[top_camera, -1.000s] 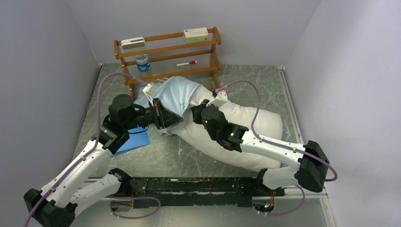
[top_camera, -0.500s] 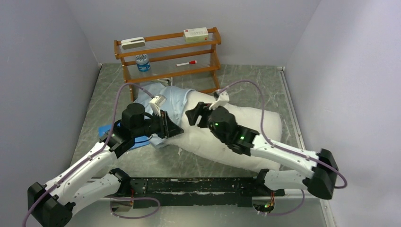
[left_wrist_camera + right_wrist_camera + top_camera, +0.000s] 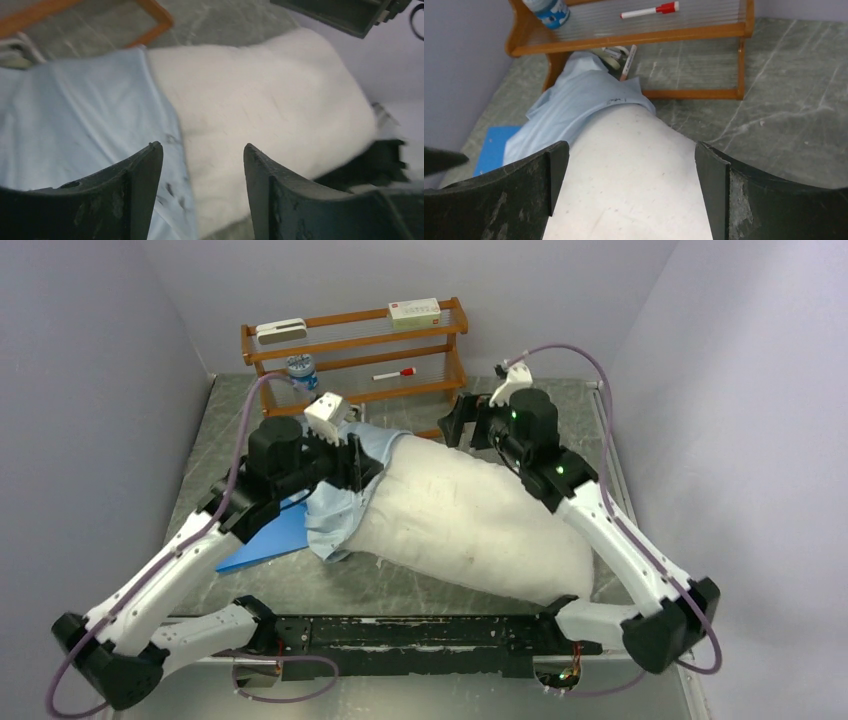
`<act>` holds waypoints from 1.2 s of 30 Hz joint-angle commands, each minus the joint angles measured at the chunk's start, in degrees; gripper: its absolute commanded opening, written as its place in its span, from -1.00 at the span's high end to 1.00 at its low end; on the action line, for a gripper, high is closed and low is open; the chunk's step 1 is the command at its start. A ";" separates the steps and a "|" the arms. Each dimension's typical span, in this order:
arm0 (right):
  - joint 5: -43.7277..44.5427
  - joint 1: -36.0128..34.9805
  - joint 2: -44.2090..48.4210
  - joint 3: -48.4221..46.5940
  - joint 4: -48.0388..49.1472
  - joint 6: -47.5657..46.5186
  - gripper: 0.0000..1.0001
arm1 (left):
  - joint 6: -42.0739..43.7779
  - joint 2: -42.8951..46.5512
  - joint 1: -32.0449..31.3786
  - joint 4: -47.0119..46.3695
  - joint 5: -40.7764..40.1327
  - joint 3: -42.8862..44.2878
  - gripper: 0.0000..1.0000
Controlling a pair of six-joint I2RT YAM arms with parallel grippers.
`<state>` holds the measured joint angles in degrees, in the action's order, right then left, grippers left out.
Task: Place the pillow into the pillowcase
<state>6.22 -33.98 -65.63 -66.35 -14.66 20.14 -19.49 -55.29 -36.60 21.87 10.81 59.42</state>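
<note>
The pillow [image 3: 470, 520] lies on the tabletop [image 3: 400, 585] with just one end in the pillowcase [image 3: 335, 505], and the left claw [image 3: 202, 150] and right claw [image 3: 631, 150] are both open and empty, so I would grab the sack's edge and tug it farther over

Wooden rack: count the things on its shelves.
4: grey case and white box on top; jar and red-capped marker below. More may be hidden.

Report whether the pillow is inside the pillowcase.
Barely in: the pillowcase covers only one end of the pillow; the rest lies bare.
</note>
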 commanded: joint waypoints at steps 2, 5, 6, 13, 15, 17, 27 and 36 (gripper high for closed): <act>-23.63 9.53 -10.05 -5.31 -4.49 -7.83 -0.99 | 13.63 -12.64 -0.23 2.63 -12.48 8.41 -0.33; -36.19 14.91 -16.31 -6.71 -2.83 -8.78 -0.92 | 13.58 -19.67 -0.23 1.83 -11.36 12.66 -0.32; -39.28 15.82 -18.14 -7.00 -2.38 -9.58 -0.92 | 13.11 -21.37 -0.28 1.36 -10.77 13.61 -0.32; -48.19 16.83 -32.29 -11.80 -7.05 -16.49 -0.94 | 13.34 -27.87 -0.23 -2.95 -14.97 14.70 -0.34; -50.33 16.59 -34.52 -12.18 -7.65 -17.11 -0.94 | 14.39 -28.89 -0.26 -3.86 -15.69 14.46 -0.34; -51.81 15.88 -35.99 -12.02 -7.68 -18.01 -0.94 | 15.00 -29.61 -0.23 -5.01 -15.72 13.80 -0.34; -51.60 11.91 -31.83 -5.04 -1.79 -12.32 0.78 | 15.62 -33.47 -0.23 -7.01 -15.81 13.07 -0.07; -49.48 11.22 -16.79 7.42 15.05 2.39 1.00 | 15.02 -32.99 -0.95 -5.28 -9.25 15.72 0.91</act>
<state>-40.69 -21.56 -87.50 -62.94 -9.39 12.88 -4.27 -89.45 -36.67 16.58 -2.66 71.83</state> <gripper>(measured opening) 0.031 0.062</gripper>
